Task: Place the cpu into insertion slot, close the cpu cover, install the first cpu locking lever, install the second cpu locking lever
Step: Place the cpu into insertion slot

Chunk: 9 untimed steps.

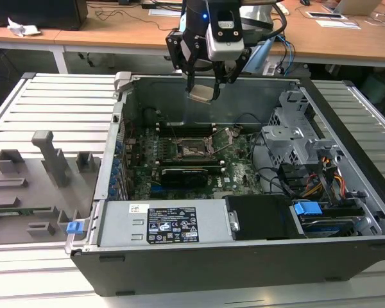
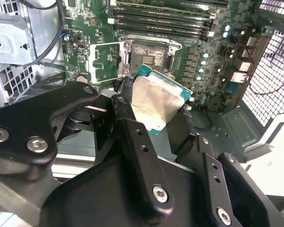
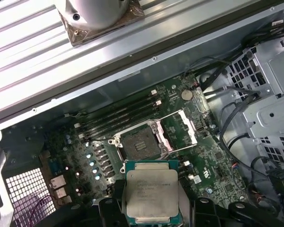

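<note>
Setting. The work surface before me was a pale grey metal table [image 1: 58, 102] of long parallel slats. Grey plastic fixtures [image 1: 45, 160] stood on it at the exterior view's left. Beyond the table ran a row of wooden desks [image 1: 115, 35], which bore a crumpled white paper [image 1: 22, 28], a black box [image 1: 38, 13] and flat printed sheets [image 1: 337, 24]. Lighting was even, without hard shadows.
</note>
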Motion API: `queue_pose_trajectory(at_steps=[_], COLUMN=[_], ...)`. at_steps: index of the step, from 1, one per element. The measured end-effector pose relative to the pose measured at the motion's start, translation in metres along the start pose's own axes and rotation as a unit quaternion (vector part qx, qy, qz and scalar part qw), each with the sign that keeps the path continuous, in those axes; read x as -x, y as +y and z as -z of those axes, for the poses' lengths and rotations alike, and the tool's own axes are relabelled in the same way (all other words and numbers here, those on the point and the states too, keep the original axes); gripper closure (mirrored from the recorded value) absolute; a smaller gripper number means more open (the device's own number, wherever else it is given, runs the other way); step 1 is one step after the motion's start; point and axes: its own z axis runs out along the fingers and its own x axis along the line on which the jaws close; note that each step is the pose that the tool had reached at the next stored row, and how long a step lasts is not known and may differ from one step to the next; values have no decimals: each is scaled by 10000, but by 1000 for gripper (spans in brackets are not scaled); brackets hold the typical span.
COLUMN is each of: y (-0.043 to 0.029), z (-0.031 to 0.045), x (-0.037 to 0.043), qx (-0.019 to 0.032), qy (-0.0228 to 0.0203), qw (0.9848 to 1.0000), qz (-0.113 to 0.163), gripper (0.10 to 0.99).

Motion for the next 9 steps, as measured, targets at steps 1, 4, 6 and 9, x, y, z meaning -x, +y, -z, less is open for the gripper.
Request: queue_pose_trajectory(at_steps=[1,4,6,9], y=[-1,-4,-5,-7], z=[-1,-3,-4,-6], x=[-2,-8,-10,-14], qx=[1,3,3,4], qy=[-3,-10,-14,-20], qw=[10000,9999,9999,9998], qz=[-37,-116,-153,-219], gripper=[553,553,553,553])
